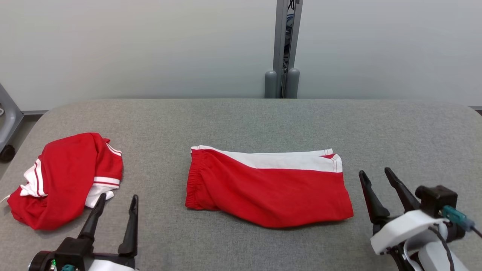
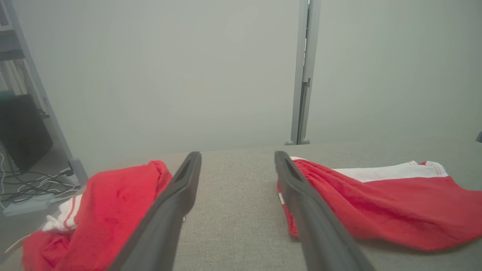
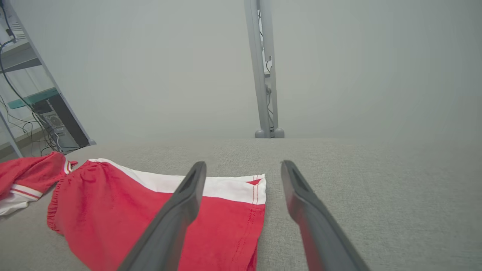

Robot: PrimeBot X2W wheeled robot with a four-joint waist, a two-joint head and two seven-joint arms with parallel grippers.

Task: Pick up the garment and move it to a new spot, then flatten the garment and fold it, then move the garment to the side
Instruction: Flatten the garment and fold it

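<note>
**Both my claws spread wide and empty beside folded red shorts**

I look down on a grey table point(image 1: 241, 120). Red shorts point(image 1: 271, 192) with a white band along their far edge lie folded flat at its middle, the gathered waistband toward my left.

My right claw point(image 1: 374, 171) is just off the right end of the shorts. Its two dark fingers stand wide apart, with nothing between them and no cloth touching them. From that wrist, my right claw point(image 3: 244, 163) points past the hem corner of the shorts point(image 3: 113, 210). One finger shows in front of red cloth, the other in front of bare table.

My left claw point(image 1: 118, 196) is at the lower left, fingers just as wide and also empty. It sits between the shorts and a crumpled red-and-white heap point(image 1: 64, 177), whose near edge lies just beside one fingertip. From that wrist, my left claw point(image 2: 237, 154) frames bare table, with the heap point(image 2: 113, 210) on one side and the shorts point(image 2: 376, 210) on the other.
</note>
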